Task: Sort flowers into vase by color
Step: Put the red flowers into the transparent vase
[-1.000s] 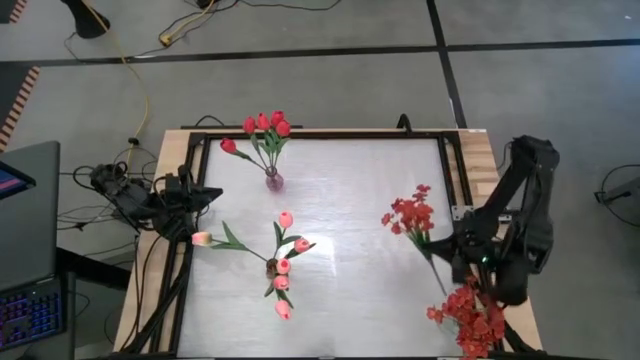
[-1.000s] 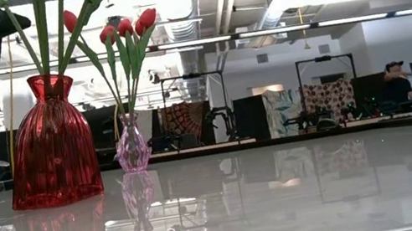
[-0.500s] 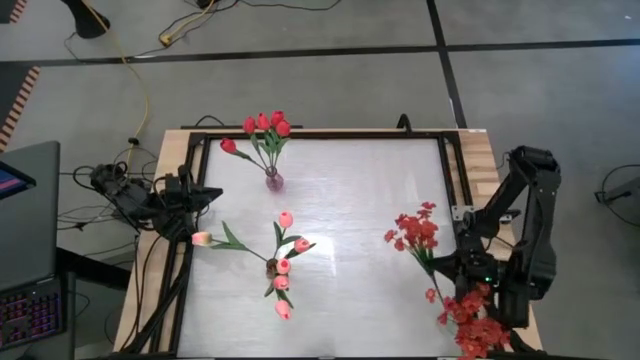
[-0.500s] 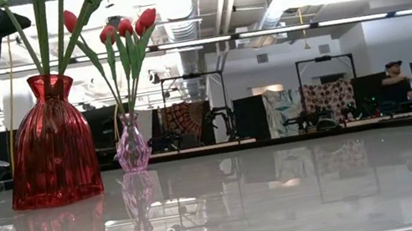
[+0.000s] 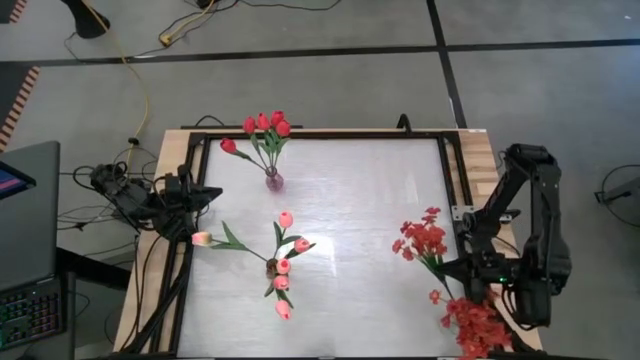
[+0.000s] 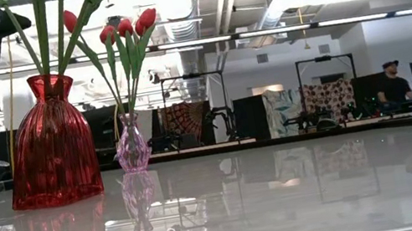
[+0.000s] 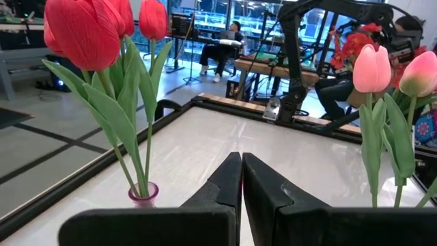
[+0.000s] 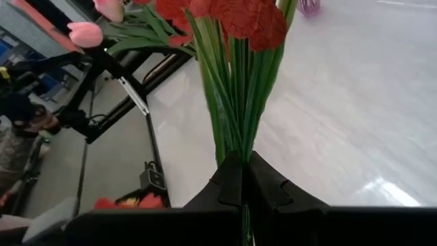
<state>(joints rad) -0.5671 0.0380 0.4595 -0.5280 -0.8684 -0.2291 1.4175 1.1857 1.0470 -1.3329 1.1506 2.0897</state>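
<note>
My right gripper (image 5: 460, 287) (image 8: 241, 162) is near the table's right edge, shut on a spray of small red blossoms (image 5: 424, 238) with green stems. A second red blossom bunch (image 5: 476, 325) sits at the near right corner, partly under the arm. Red tulips (image 5: 265, 125) (image 7: 87, 31) stand in a small pink vase (image 5: 273, 181) (image 6: 132, 145). Pink tulips (image 5: 284, 245) (image 7: 373, 67) stand in a ribbed dark red vase (image 6: 52, 143). My left gripper (image 7: 242, 172) waits shut at the table's left edge (image 5: 200, 193), touching nothing. My right gripper pinches the spray's bundle of green stems (image 8: 234, 137) at its lower part between the two fingers. The stems run on ahead of the fingertips up to the red blossoms (image 8: 247, 17). The spray is lifted clear of the table and slants toward the table's far left.
A dark frame (image 5: 452, 170) runs around the white tabletop. The middle and far right of the table are bare (image 5: 370, 190). Cables and a laptop (image 5: 25, 215) lie beyond the left edge. People sit in the room far behind the table (image 6: 392, 87).
My right gripper has moved toward the table's near edge and a little to the right, staying shut and carrying the red spray with it. The spray's blossoms now sit closer to the second bunch at the near right corner.
</note>
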